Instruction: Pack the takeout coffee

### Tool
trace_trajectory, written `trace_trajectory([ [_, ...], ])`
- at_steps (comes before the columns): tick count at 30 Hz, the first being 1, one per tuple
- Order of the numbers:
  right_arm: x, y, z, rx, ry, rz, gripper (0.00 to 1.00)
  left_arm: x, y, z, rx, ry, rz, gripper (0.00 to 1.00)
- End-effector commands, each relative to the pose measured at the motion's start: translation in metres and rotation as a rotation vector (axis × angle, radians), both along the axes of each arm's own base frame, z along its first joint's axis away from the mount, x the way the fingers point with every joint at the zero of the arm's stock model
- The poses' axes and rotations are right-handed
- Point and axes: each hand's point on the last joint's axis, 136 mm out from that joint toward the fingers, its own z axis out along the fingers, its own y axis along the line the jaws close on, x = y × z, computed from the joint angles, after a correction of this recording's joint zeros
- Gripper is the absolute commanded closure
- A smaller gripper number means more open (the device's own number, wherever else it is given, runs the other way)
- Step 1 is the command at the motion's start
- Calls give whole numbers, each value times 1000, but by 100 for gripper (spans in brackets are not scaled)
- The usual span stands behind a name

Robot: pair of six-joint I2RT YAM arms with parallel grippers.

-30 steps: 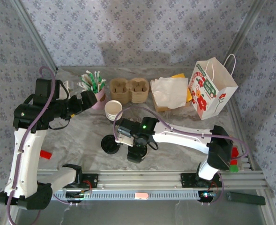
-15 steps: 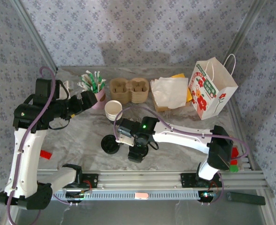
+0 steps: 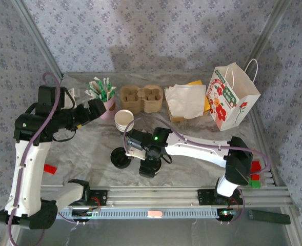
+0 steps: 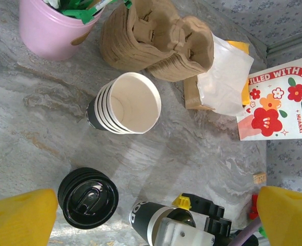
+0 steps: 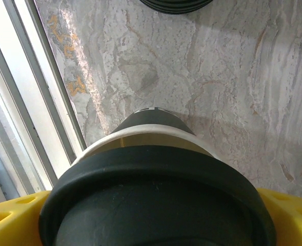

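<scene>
– Where writing can be read, what does it say?
– Paper gift bag [image 4: 274,97], white w/ red flowers: red caps "ILLED WITH JO", cut off both ends, plus tiny "HUANXI" down its side. Green band along bag's top has print too small to read. Dark sleeve of the takeout coffee [image 5: 152,119] carries white lettering, not legible.
– And where's that coffee?
– Centre-front of table [image 3: 89,148], upright, black lid up, just R of a stack of black lids [image 4: 87,198]. Right gripper [image 5: 149,218] sits over it from above: yellow fingers [image 5: 290,215] spread wide, one each side of the lid; can't tell whether they touch it.
– And the other hand?
– Left gripper [image 4: 153,210] raised over L-back area, its yellow fingers far apart, hanging well above table, looking down on a stack of white-rimmed paper cups [image 4: 130,102]. Stack stands just in front of the pink cup [image 3: 108,108] and carriers.
– Rest of the surface & room?
– Grey marbled tabletop. Along back, L to R: pink cup of green-and-white wrapped sticks, brown pulp cup carriers [image 3: 143,97], napkins [image 3: 185,100], then the bag at R-back corner. Red marker [image 3: 49,168] at L edge; red & green blocks [image 3: 254,178] at R edge. Silver rail [image 3: 156,195] at near edge carries both arm bases. Walls: blue-grey fabric w/ small floral print, metal struts running up the corners.
</scene>
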Motion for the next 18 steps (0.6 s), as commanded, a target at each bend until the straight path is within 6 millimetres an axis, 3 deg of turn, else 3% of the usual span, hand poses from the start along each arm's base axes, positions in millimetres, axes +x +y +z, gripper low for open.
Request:
trace_trajectory([
  [1,2,-1,2,-26,-14,13,4,-6,1,18,-6,-56,-11,0],
  [10,3,0,5,-17,-17,11,0,-6,2,19,-7,-59,-10,0],
  [18,-5,0,36,64,-4,29,0,-7,2,22,-10,-63,-8,0],
])
